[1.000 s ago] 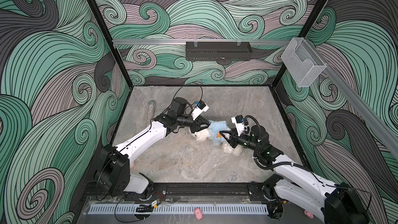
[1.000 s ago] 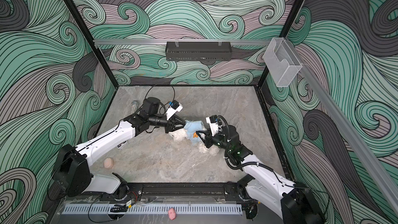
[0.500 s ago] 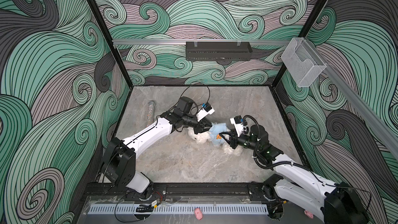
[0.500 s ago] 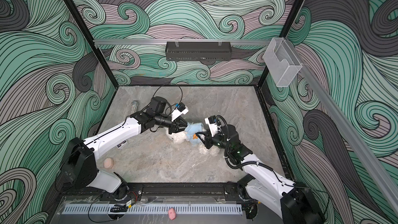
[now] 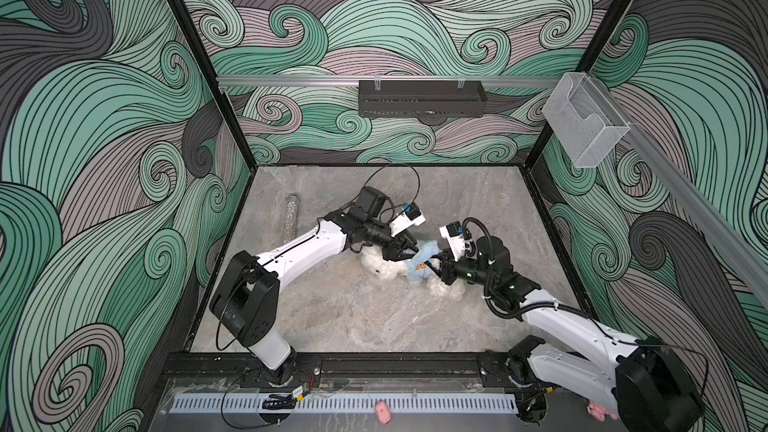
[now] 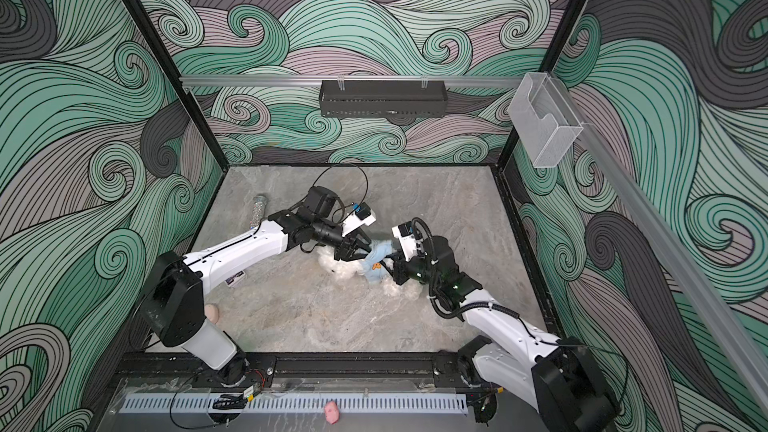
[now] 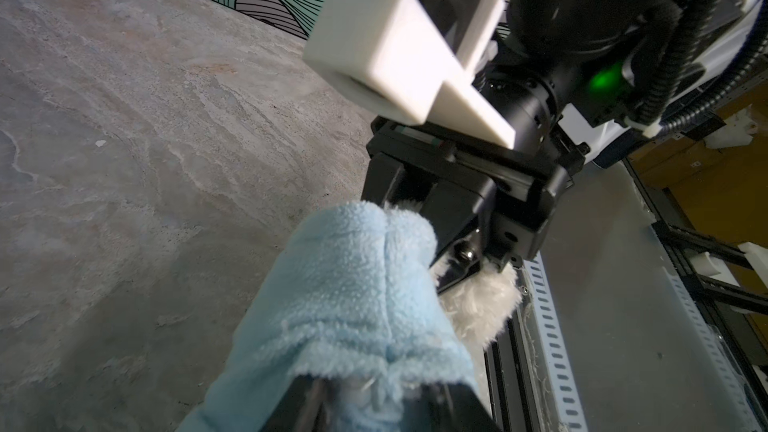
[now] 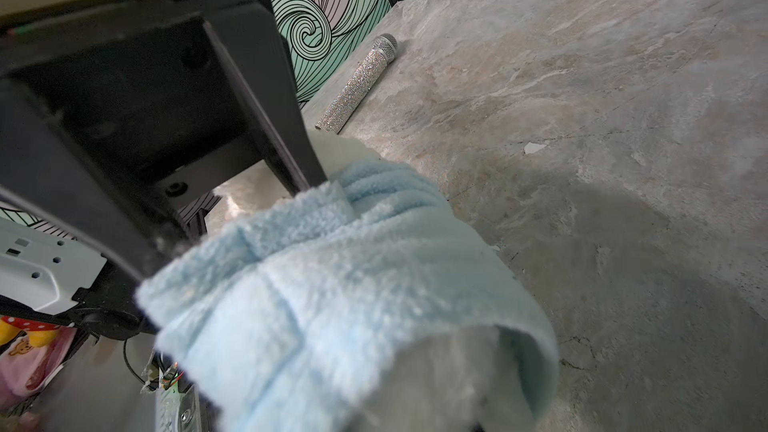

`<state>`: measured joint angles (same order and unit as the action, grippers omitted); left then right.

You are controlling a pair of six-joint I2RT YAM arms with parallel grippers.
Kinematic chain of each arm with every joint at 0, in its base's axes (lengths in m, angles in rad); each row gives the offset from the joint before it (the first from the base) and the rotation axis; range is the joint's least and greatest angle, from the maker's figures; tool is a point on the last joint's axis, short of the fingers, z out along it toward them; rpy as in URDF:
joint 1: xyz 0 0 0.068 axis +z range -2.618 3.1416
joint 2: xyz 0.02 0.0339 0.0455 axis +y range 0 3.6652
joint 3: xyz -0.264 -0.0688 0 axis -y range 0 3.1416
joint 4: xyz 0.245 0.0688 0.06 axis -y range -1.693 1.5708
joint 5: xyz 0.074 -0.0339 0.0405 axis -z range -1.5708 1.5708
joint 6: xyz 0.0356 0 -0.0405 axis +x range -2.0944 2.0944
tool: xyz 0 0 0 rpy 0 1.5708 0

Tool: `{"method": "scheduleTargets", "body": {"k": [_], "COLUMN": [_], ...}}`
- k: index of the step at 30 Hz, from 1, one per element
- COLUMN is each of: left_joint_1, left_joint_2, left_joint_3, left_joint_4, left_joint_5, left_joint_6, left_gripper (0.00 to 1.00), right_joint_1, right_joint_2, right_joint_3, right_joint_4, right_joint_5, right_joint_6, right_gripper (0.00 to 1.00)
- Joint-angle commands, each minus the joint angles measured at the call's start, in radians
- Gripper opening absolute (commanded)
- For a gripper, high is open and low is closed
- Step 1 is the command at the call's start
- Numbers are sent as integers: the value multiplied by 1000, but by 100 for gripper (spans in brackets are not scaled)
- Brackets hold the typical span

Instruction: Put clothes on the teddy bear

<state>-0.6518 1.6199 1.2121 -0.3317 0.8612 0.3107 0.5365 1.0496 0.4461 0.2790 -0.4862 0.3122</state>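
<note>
Grey stone-look flooring (image 5: pixel 332 317), boxed in by wave-patterned walls (image 5: pixel 104 160), forms the work surface. The teddy bear (image 5: pixel 384 270) is held up above it between the two arms. A blue garment (image 5: pixel 422 263) covers its middle, and white fur shows at either end of the cloth. By its look, the bear is light, soft and fully compliant. It will likely sag and roll rather than resist, and loose fur gives a poor hold. Take hold deep on a limb or across the body, not on the fur tips. The garment is a fleecy cloth that should stretch a little; take it at a hem or seam. The left gripper (image 5: pixel 405 252) is at the bear's head end. In the right wrist view its fingers (image 8: pixel 278 118) stand apart with the cloth edge drawn across them. The right gripper (image 5: pixel 437 270) is at the bear's middle. In the left wrist view its jaws are nearly together, clamped on the garment's end, with white fur bunched at the same spot. Whether fur is caught in that pinch cannot be told. A glittered microphone (image 5: pixel 291 220) lies well apart from the bear, beyond the left arm. A pink plush toy (image 5: pixel 382 411) lies well apart from the bear, off the flooring.
</note>
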Motion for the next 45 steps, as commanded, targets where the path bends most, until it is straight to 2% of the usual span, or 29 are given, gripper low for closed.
{"method": "scheduleTargets", "body": {"k": [1, 6, 9, 10, 13, 15, 18, 19, 22, 24, 26, 32, 35, 37, 41, 45], "left_joint_1": [-61, -96, -125, -129, -126, -108, -43, -28, 5, 41, 71, 98, 98, 95, 65, 25], "left_joint_2": [25, 57, 109, 122, 132, 81, -58, -90, -145, -162, -180, -192, -190, -180, -162, -118], "left_joint_3": [10, 28, 45, 50, 77, 41, -126, -156, -189, -233, -270, -300, -294, -274, -177, -74], "left_joint_4": [-115, -105, -66, -56, -57, 24, 357, 399, 390, 468, 541, 586, 536, 512, 301, 115], "left_joint_5": [116, 89, 26, 2, -66, -85, -67, -82, -106, -84, -66, -82, -89, -23, -32, 17], "left_joint_6": [59, 61, 34, 21, -30, -114, -354, -387, -420, -494, -549, -616, -587, -530, -315, -169], "left_gripper": [46, 48, 42, 36, 0, 0, 0, 0, 0, 0, 0, 0, 0, 0, 0, 12], "right_joint_1": [-6, -7, -1, 2, 1, -16, -81, -97, -112, -113, -113, -113, -113, -113, -113, -113], "right_joint_2": [-8, 39, 71, 75, 55, 14, -48, -70, -156, -205, -239, -291, -297, -273, -204, -161], "right_joint_3": [92, 113, 121, 122, 109, 76, -6, -35, -92, -112, -122, -135, -136, -130, -101, -72], "right_joint_4": [155, 211, 284, 301, 290, 232, 197, 197, 155, 130, 105, 85, 104, 143, 168, 164], "right_joint_5": [-3, -34, -47, -51, -42, 1, 74, 104, 197, 250, 284, 341, 330, 271, 127, 52], "right_joint_6": [-5, 38, 91, 102, 107, 87, 141, 164, 195, 215, 230, 267, 275, 248, 144, 94], "right_gripper": [0, 0, 0, 0, 0, 0, 0, 0, 0, 0, 0, 0, 0, 0, 0, 0]}}
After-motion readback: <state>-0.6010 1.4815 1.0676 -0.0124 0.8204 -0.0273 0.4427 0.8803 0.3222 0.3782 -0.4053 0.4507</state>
